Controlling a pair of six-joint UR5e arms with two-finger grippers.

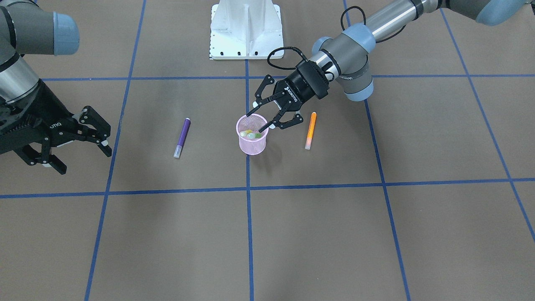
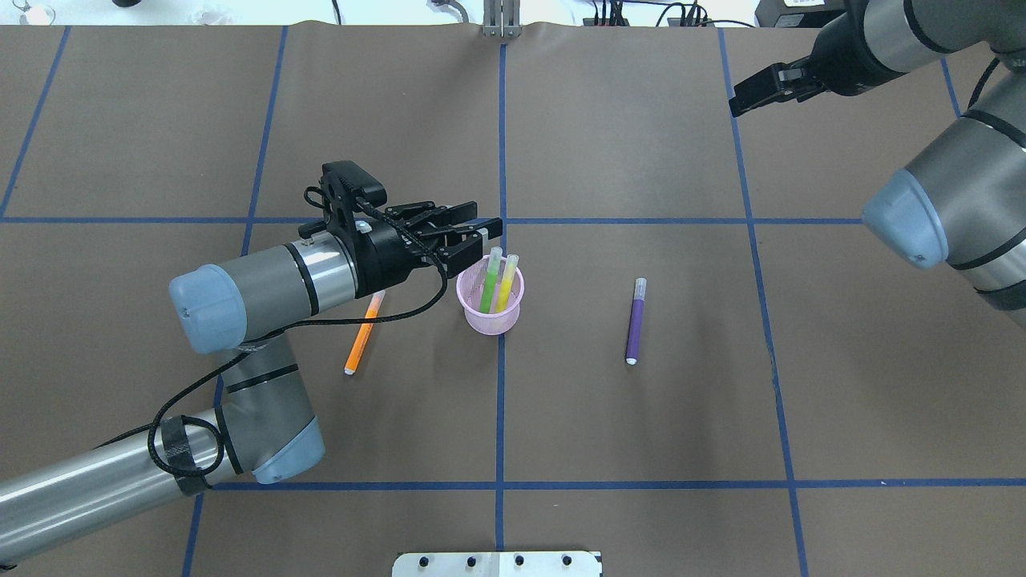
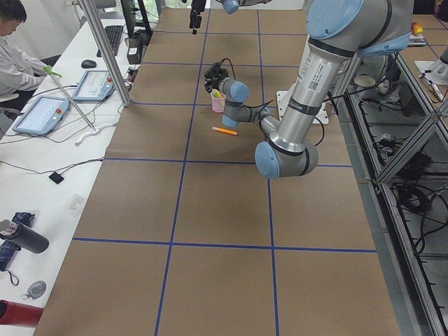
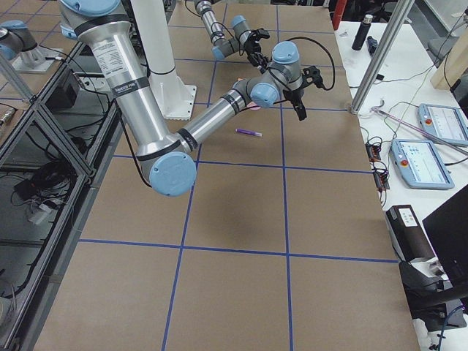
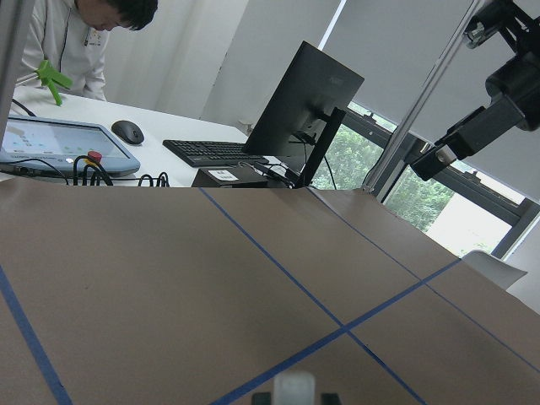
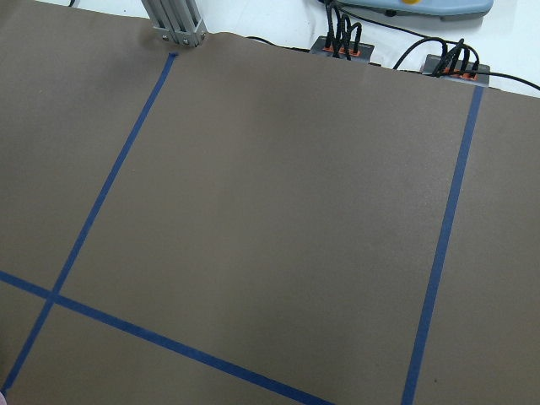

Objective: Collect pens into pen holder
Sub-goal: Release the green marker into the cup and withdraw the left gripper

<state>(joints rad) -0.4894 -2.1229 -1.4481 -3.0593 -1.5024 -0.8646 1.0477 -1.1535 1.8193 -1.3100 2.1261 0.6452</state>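
The pink mesh pen holder point(image 1: 252, 141) point(image 2: 490, 316) stands at the table's middle with a green pen point(image 2: 490, 284) and a yellowish pen point(image 2: 506, 284) upright in it. My left gripper point(image 1: 261, 119) point(image 2: 486, 236) is open and hovers over the holder's rim, with nothing in it. A pale cap end point(image 5: 293, 388) shows at the bottom of the left wrist view. An orange pen point(image 1: 310, 130) point(image 2: 362, 335) lies on the table under my left forearm. A purple pen point(image 1: 182, 137) point(image 2: 635, 320) lies on the holder's other side. My right gripper point(image 1: 85, 162) is open, empty and held high, far from the pens.
The white robot base point(image 1: 246, 29) stands at the table's robot-side edge. Blue tape lines point(image 2: 502, 401) divide the brown table cover into squares. An operator point(image 3: 14, 42) sits at a side desk with tablets. The right wrist view shows mostly bare cover point(image 6: 278, 194).
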